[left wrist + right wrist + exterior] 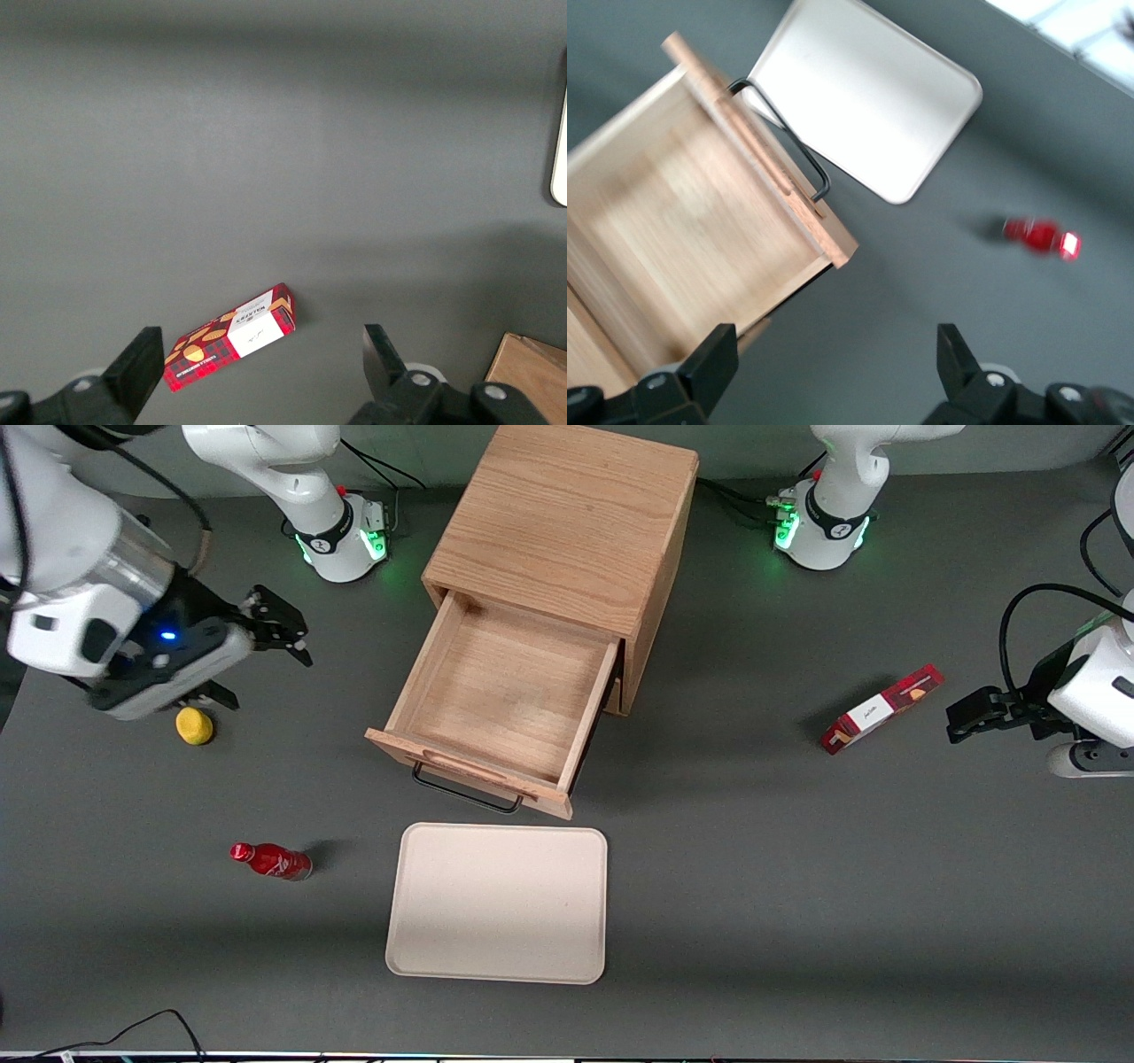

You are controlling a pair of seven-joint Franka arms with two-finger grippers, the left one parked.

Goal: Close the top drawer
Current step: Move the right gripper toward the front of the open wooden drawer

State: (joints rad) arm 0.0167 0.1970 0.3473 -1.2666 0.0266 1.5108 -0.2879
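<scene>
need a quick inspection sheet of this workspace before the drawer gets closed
surface: dark grey matte table, flat, no spills seen
job's things: light oak top drawer pulled fully out, empty inside; black wire handle faces the front camera
clutter: beige rectangular tray in front of the drawer; red bottle lying on its side; small yellow round object; red tartan box toward the parked arm's end
grippers: right gripper raised above the table near the yellow object, jaws open, holding nothing
cables: black cable at the table edge nearest the front camera
surroundings: nothing seen
</scene>
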